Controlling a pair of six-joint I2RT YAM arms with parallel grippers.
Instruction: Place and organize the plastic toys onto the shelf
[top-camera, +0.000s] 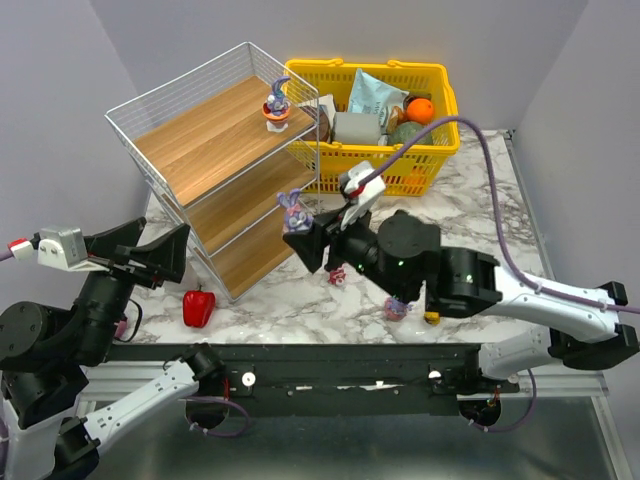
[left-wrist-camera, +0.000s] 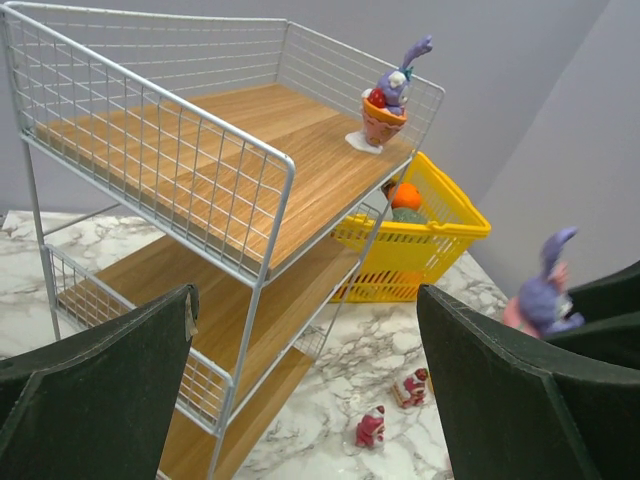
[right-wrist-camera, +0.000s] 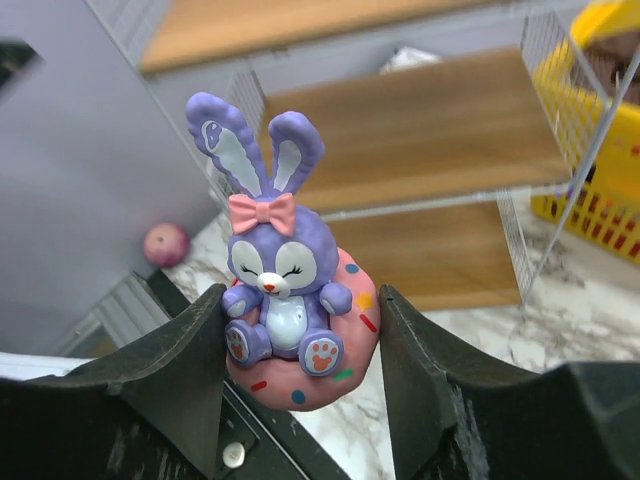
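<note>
One purple bunny (top-camera: 276, 101) on shelf (top-camera: 200, 150) top

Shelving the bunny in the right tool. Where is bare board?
Top board is bare except the bunny cup figurine at its far right corner. Middle board and bottom board look bare. The marble table beside them is crowded: small figures, red bell pepper.

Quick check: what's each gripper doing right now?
Left gripper: open, holding nothing.
Right gripper: closed on the purple bunny toy.
</note>
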